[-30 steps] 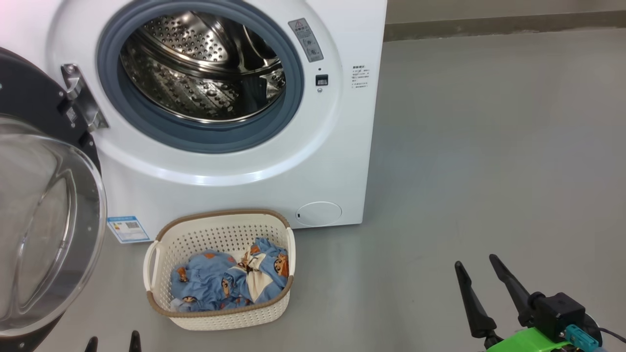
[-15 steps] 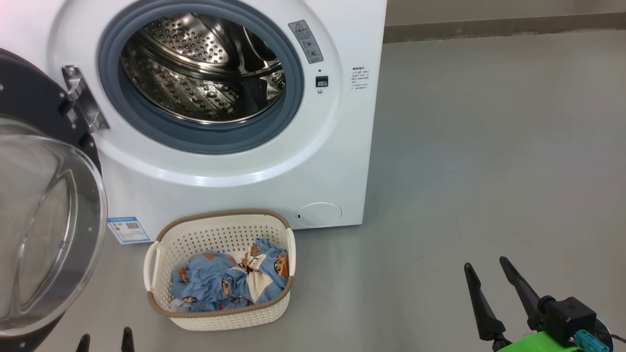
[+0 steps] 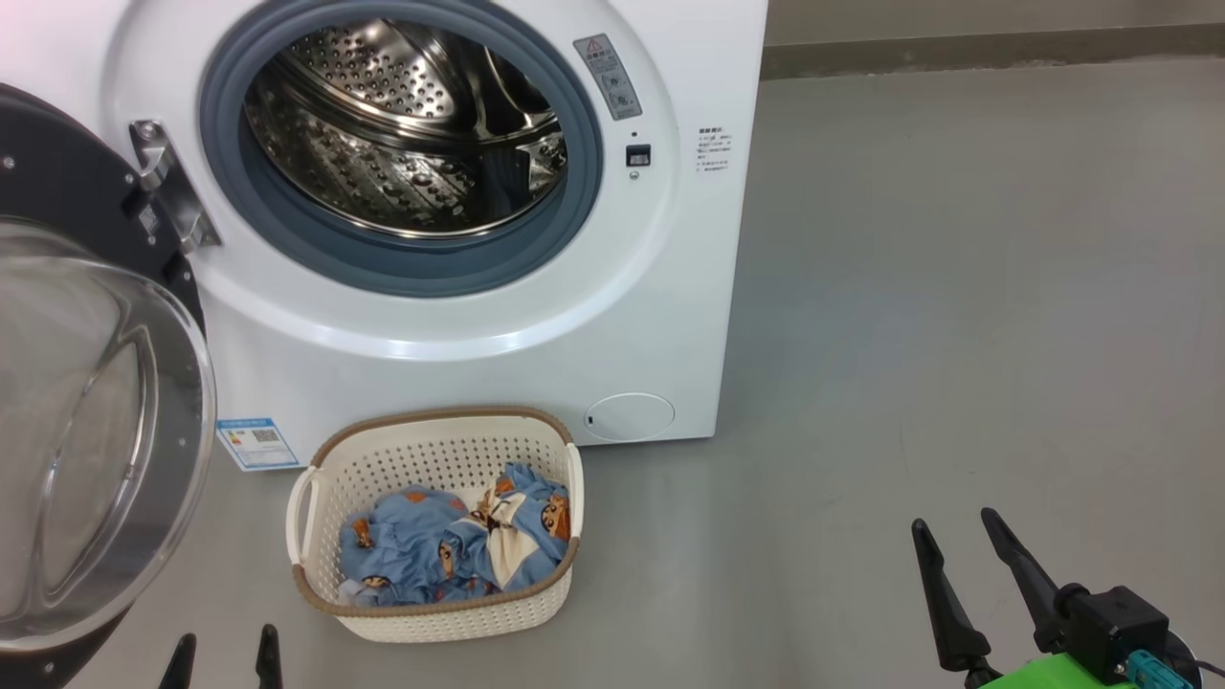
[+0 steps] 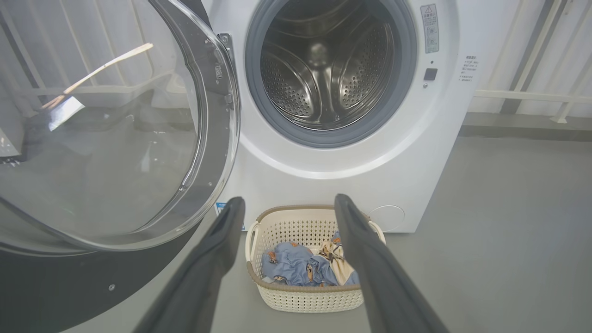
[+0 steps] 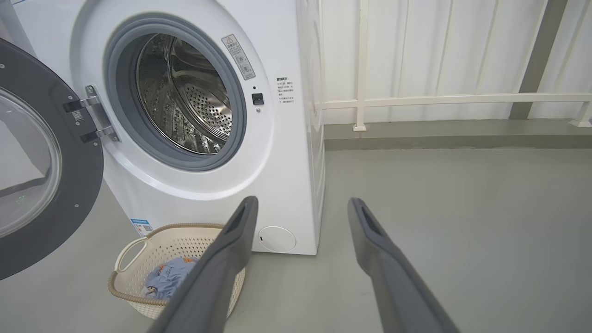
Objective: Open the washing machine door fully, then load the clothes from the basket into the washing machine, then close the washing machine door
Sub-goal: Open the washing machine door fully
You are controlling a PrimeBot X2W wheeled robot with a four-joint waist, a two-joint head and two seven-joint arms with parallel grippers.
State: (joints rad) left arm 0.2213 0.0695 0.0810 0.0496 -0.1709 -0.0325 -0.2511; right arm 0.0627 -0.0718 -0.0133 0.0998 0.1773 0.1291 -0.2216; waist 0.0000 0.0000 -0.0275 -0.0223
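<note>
The washing machine (image 3: pixel 651 316) stands with its steel drum (image 3: pixel 402 124) exposed. Its door (image 3: pixel 96 431), black-rimmed with a clear glass bowl, hangs swung out to the left on a metal hinge (image 3: pixel 167 187). On the floor in front sits the cream basket (image 3: pixel 435 421), and the light-blue clothes (image 3: pixel 431 545) lie inside it. My left gripper (image 3: pixel 225 643) is open, low and short of the basket; in the left wrist view its fingers (image 4: pixel 222 245) frame the basket (image 4: pixel 305 296). My right gripper (image 3: pixel 955 522) is open over bare floor, far right of the basket.
Grey floor (image 3: pixel 957 287) stretches out to the right of the machine. A white railing (image 5: pixel 453 99) and a panelled wall run along the back. The open door takes up the space left of the basket, close to my left gripper.
The head camera has shifted a little, sliding the whole scene slightly right. My right gripper has drawn back a bit toward the lower right. Basket, clothes and door are unchanged.
</note>
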